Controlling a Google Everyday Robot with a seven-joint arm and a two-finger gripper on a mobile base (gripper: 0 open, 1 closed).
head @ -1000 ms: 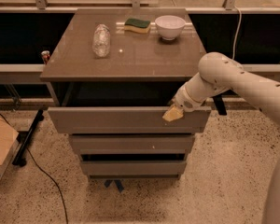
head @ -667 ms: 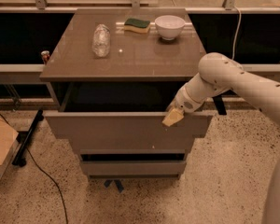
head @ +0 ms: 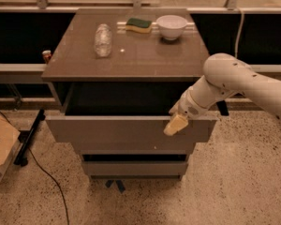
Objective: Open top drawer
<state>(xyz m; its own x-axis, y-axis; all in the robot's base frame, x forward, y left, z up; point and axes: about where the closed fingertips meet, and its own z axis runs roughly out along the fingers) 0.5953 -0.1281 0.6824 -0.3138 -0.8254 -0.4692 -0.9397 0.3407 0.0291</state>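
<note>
The top drawer (head: 126, 134) is pulled well out of the grey-brown cabinet, and its dark, deep box shows open behind the plain flat front. My gripper (head: 176, 124) sits at the upper right of the drawer front, its pale fingertip lying over the top edge of the panel. The white arm reaches in from the right. A shorter lower drawer front (head: 131, 168) shows beneath, set further back.
On the cabinet top (head: 131, 60) lie a clear plastic bottle (head: 102, 40), a green sponge (head: 139, 24) and a white bowl (head: 172, 26). A cardboard box (head: 2, 144) stands on the floor at left, with a black cable (head: 47, 177) trailing over the speckled floor.
The top drawer has slid further out toward the camera, and the gripper has moved with its front edge, forward.
</note>
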